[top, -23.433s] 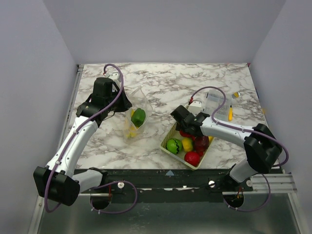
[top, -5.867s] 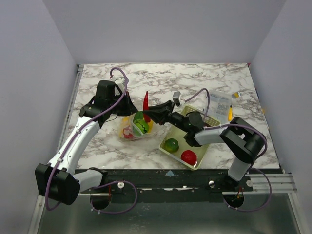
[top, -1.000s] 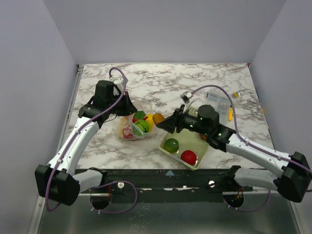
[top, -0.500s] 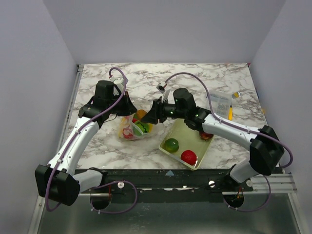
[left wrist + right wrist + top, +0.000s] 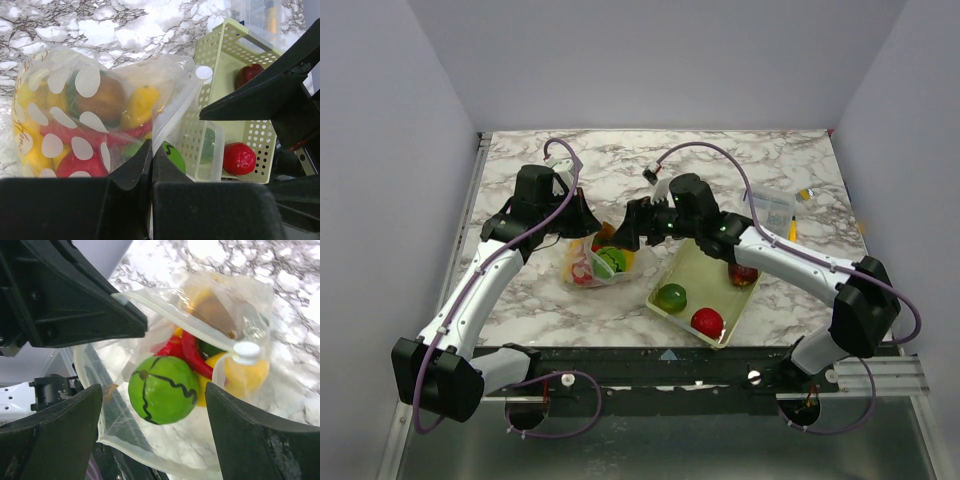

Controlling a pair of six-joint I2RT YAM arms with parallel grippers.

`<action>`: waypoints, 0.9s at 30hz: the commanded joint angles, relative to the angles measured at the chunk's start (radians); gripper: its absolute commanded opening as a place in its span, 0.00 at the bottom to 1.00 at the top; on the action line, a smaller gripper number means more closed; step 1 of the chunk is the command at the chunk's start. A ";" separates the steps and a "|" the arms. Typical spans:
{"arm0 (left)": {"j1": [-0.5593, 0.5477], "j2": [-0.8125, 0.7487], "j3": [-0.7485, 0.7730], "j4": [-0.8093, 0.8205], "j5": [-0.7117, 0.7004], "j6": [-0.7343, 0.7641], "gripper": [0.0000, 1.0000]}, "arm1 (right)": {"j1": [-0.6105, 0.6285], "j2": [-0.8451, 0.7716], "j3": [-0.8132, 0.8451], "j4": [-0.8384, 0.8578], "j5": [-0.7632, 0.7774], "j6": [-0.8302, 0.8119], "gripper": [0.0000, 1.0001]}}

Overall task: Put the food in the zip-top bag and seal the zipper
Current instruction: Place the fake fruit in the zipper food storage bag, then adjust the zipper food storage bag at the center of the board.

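Observation:
The zip-top bag [image 5: 592,262] lies at mid-left of the table, clear with white dots, and holds several pieces of food. My left gripper [image 5: 580,217] is shut on the bag's mouth edge [image 5: 165,117] and holds it up. My right gripper [image 5: 626,230] is open at the bag's mouth, with nothing between its fingers [image 5: 55,435]. A green striped ball [image 5: 162,389] sits just inside the mouth, with a red pepper [image 5: 192,352], yellow pieces and an orange-brown piece [image 5: 212,310] behind it. The zipper's white slider [image 5: 246,350] is at one end of the mouth.
The pale lattice basket [image 5: 688,263] stands right of the bag with a green piece [image 5: 671,297], a red piece [image 5: 706,322] and a dark red piece [image 5: 743,274]. A rigid clear box [image 5: 770,208] and a small yellow item [image 5: 792,232] are at the right rear.
My right gripper has moved left from the basket to the bag's mouth carrying an orange piece, and it is now open with the piece inside the bag. The left arm has not moved.

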 commanded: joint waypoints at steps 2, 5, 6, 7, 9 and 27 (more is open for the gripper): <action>0.006 -0.021 -0.002 0.016 0.015 0.005 0.00 | 0.000 -0.097 -0.032 -0.103 0.148 -0.029 0.84; 0.008 -0.017 0.000 0.014 0.013 0.005 0.00 | 0.000 -0.150 -0.087 -0.135 0.227 -0.030 0.82; 0.007 -0.014 0.001 0.015 0.018 0.004 0.00 | 0.000 -0.167 -0.111 -0.143 0.255 -0.029 0.81; 0.007 -0.015 0.001 0.014 0.020 0.004 0.00 | 0.000 -0.179 -0.134 -0.144 0.276 -0.028 0.79; 0.007 -0.015 -0.002 0.015 0.020 0.003 0.00 | 0.000 -0.204 -0.178 -0.148 0.311 -0.023 0.76; 0.008 -0.017 -0.002 0.015 0.015 0.005 0.00 | 0.001 -0.135 -0.266 0.021 0.129 0.092 0.30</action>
